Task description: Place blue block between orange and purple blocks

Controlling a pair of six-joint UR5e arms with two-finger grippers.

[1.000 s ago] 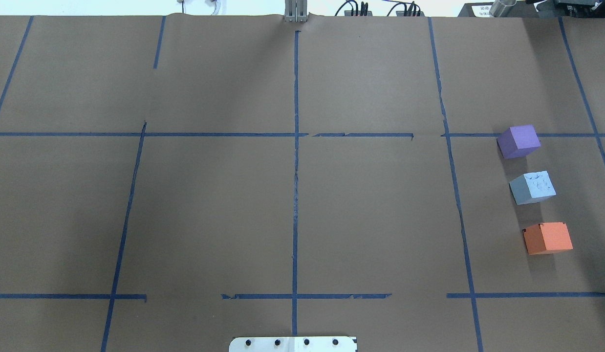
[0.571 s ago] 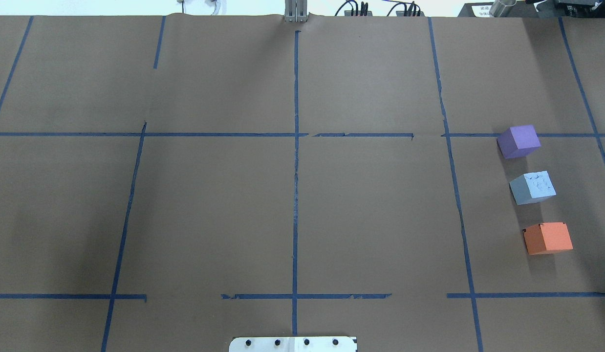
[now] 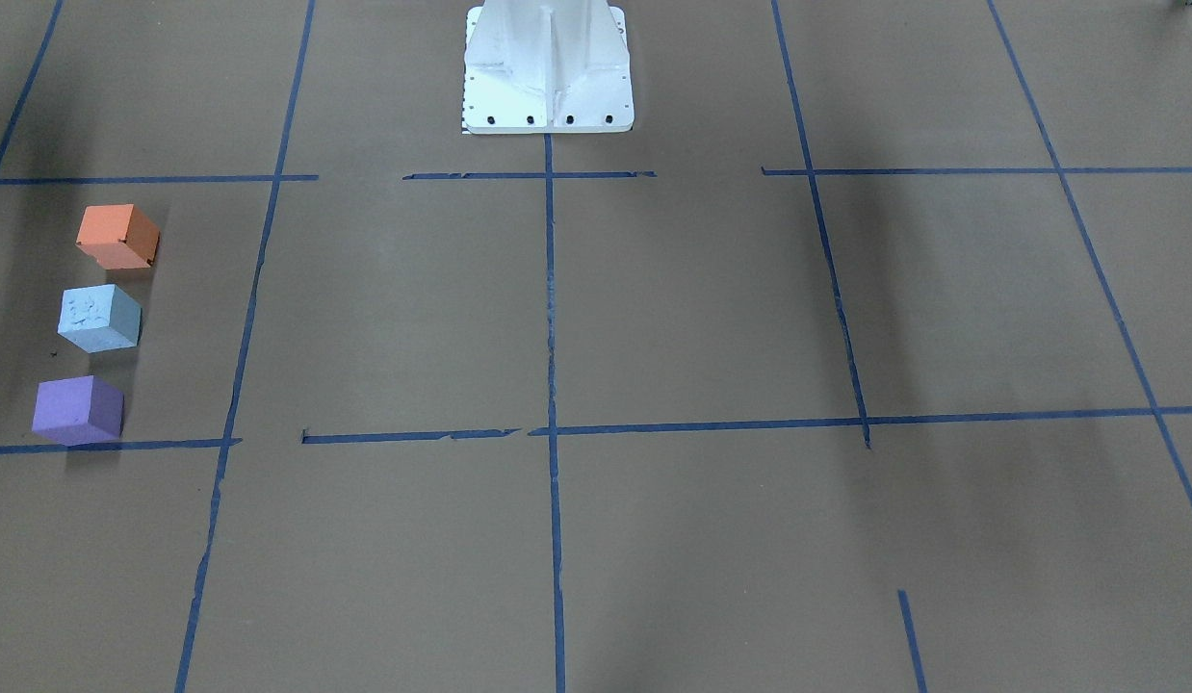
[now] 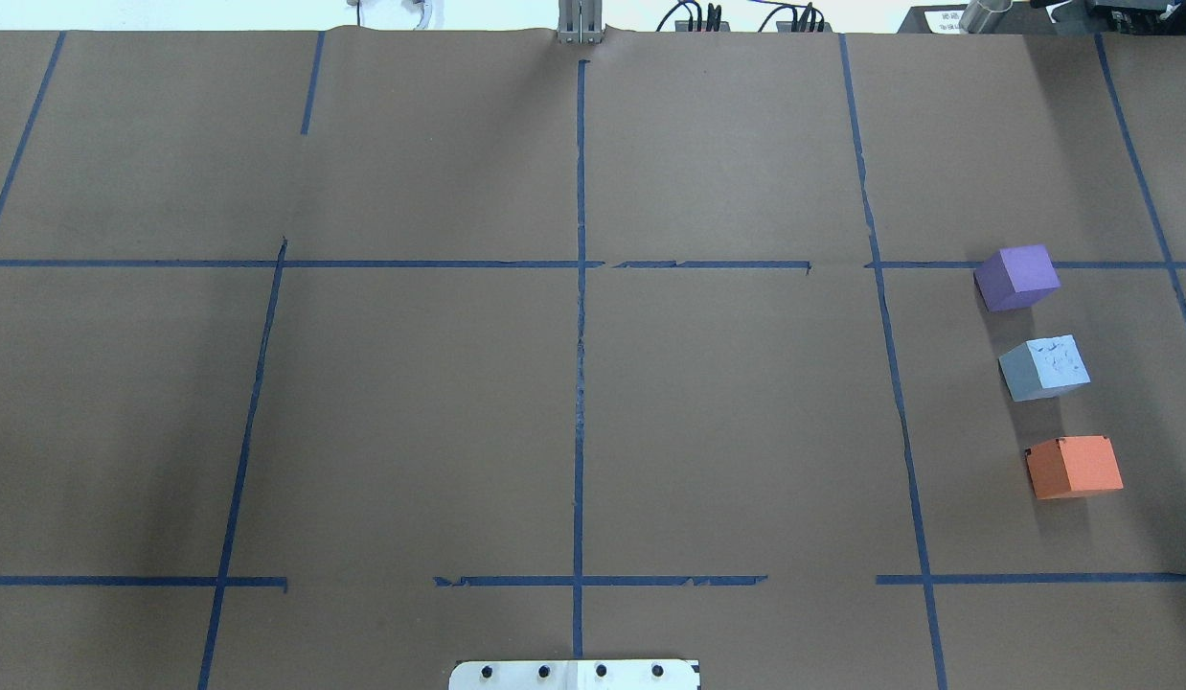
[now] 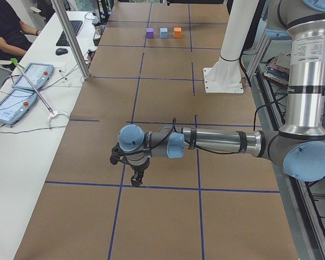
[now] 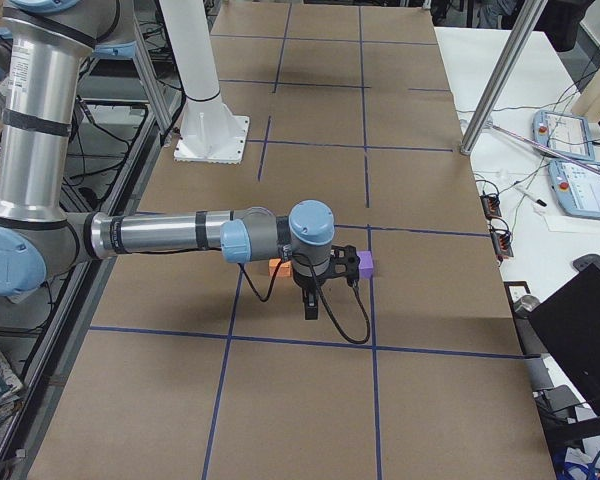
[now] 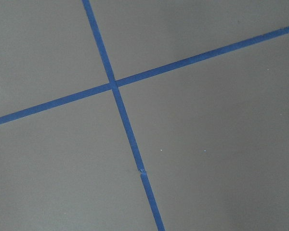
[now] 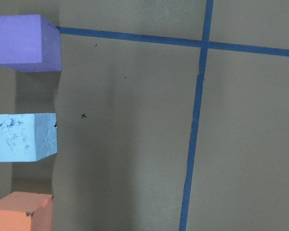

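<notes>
The light blue block [image 4: 1045,367] sits on the brown paper at the right, in a row between the purple block [image 4: 1017,277] and the orange block [image 4: 1074,467], with gaps on both sides. The right wrist view shows the same row: purple [image 8: 26,42], blue [image 8: 23,137], orange [image 8: 21,211]. My right gripper [image 6: 311,305] hangs above the blocks, in front of them in the exterior right view, and holds nothing; I cannot tell whether it is open or shut. My left gripper [image 5: 135,181] hangs over a tape cross far from the blocks; its state cannot be told either.
Blue tape lines [image 4: 580,383] divide the paper-covered table. The white robot base [image 3: 548,67] stands at the table's near middle edge. A side table with tablets [image 5: 13,97], a keyboard and a metal pole [image 5: 70,38] runs along the far edge, where an operator sits.
</notes>
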